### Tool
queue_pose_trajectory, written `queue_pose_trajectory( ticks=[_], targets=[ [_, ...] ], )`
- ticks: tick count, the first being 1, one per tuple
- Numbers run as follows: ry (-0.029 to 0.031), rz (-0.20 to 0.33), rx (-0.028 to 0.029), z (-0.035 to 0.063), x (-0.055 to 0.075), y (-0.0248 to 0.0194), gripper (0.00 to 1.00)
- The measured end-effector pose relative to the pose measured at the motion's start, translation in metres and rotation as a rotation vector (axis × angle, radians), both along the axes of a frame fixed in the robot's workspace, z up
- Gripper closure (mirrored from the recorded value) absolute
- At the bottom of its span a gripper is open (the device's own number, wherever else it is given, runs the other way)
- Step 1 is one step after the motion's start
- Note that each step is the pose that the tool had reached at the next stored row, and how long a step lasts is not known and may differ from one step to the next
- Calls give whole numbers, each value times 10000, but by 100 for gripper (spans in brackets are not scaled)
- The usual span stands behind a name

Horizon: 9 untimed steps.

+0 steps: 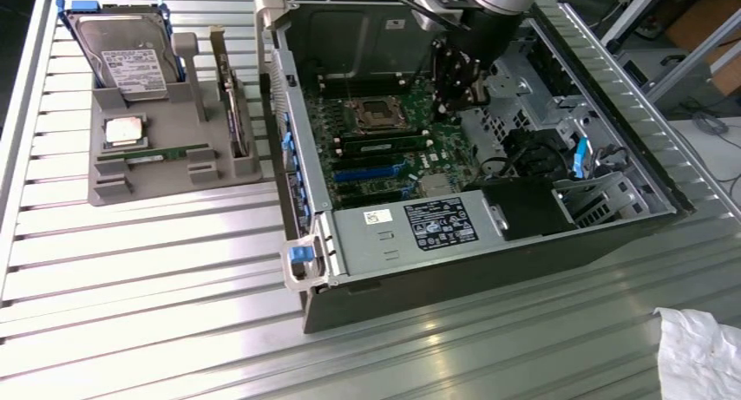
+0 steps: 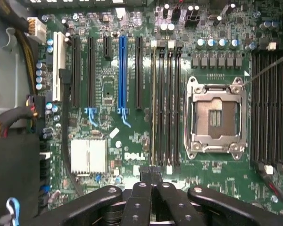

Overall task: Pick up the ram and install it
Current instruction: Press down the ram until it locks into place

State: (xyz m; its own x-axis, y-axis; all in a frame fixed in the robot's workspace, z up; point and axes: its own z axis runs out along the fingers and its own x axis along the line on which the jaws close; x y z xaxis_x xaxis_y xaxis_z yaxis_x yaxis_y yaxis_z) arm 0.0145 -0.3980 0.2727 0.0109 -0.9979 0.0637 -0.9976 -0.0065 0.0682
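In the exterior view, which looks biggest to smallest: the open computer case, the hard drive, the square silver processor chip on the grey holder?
1. Computer case, by far the largest.
2. Hard drive, standing at the back of the grey holder.
3. Processor chip, smallest.
All three differ plainly, so nearness to the camera does not upset the order.

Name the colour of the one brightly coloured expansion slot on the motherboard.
Blue: the expansion slot stands out among black ones, clearest in the wrist view.
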Motion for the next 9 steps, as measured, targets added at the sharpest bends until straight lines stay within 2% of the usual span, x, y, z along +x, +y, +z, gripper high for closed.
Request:
queue_pose_trajectory(
  ticks=[4, 8, 9],
  targets=[
    [0, 1, 0, -94, -22, 14, 89],
    [2, 1, 0, -196, -19, 77, 89],
    [3, 0, 0, -238, -18, 78, 89]
  ],
)
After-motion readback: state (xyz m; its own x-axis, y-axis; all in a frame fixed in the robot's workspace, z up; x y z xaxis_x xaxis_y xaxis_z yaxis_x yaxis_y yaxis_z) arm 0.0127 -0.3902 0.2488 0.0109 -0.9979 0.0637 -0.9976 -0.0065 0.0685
